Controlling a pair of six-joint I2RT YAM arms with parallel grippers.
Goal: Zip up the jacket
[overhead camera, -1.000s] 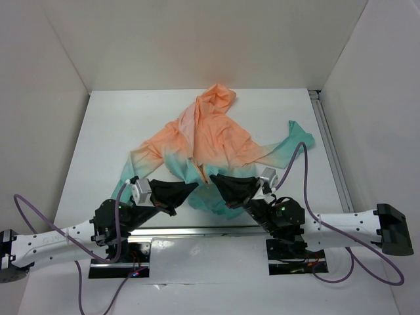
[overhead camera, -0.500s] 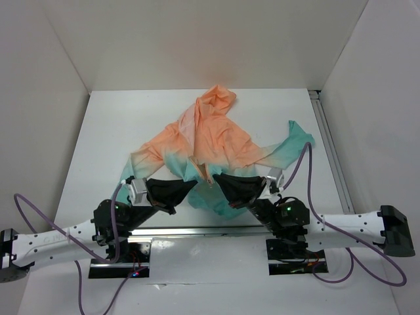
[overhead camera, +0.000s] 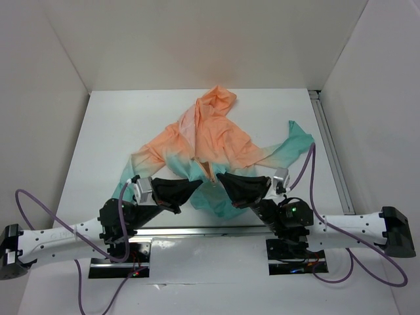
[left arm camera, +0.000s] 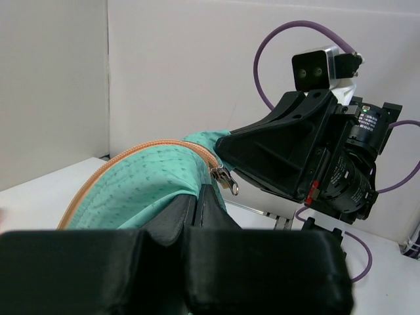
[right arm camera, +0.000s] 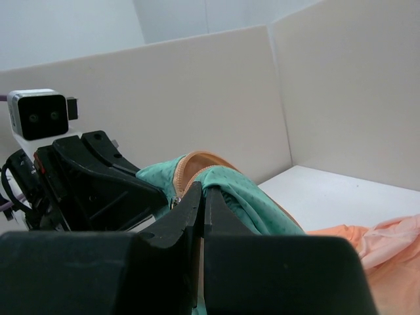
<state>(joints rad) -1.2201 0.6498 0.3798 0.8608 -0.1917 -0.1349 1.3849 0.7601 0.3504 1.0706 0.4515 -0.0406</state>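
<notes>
The jacket (overhead camera: 210,141) lies spread on the white table, peach-orange hood at the far end and teal hem toward the arms. Both grippers meet at the hem, lifted off the table. My left gripper (overhead camera: 197,185) is shut on the teal fabric (left arm camera: 147,190) beside the orange zipper tape (left arm camera: 131,154). A metal zipper pull (left arm camera: 225,179) hangs just past its fingertips (left arm camera: 209,195). My right gripper (overhead camera: 220,177) is shut on the opposite front edge (right arm camera: 252,193), where the zipper tape (right arm camera: 190,164) arches over its tips. The two grippers face each other, almost touching.
White walls enclose the table (overhead camera: 111,125) on three sides. One teal sleeve (overhead camera: 295,139) trails off to the right, near a metal rail (overhead camera: 330,147). Purple cables (overhead camera: 305,164) loop off both wrists. The arm bases (overhead camera: 289,252) sit at the near edge.
Both arms have shifted slightly to the right, carrying the pinched hem with them. The jaws have stayed shut.
</notes>
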